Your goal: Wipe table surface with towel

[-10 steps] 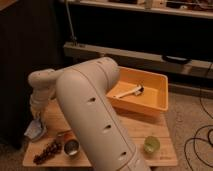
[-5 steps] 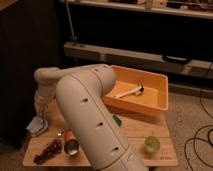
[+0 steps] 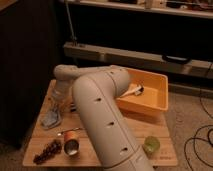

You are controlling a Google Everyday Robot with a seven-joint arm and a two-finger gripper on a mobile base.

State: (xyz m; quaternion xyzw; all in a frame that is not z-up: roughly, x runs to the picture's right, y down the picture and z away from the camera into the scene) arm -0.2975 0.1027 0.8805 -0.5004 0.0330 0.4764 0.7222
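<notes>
Since the towel (image 3: 51, 120) is lying bunched directly under the claw (image 3: 59, 102), at the left edge of the table (image 3: 40, 137), the step in hand is looking like the wipe itself: moving the cloth over the table. The claw is hanging at the end of the arm (image 3: 100, 115), which is arching over the middle of the table and hiding much of it. The claw's tip is touching the towel. The claw is closed, but I cannot tell whether it is gripping the cloth.

Nearer the camera than the claw, a can (image 3: 73, 146) and some grapes (image 3: 47, 150) are sitting close together. Well apart from the claw, beyond the arm, a bin (image 3: 152, 100) is holding a brush (image 3: 133, 91). A cup (image 3: 151, 145) is standing at the corner farthest from the claw.

The next move is calling for downward pressure on the towel, then a further drag across bare wood. The free lane appears narrow — the can and grapes are crowding the near side and the bin is blocking the far one. A stroke along the open strip beside the claw is looking safest, with the cloth pinned firmly enough that it is not slipping out.
</notes>
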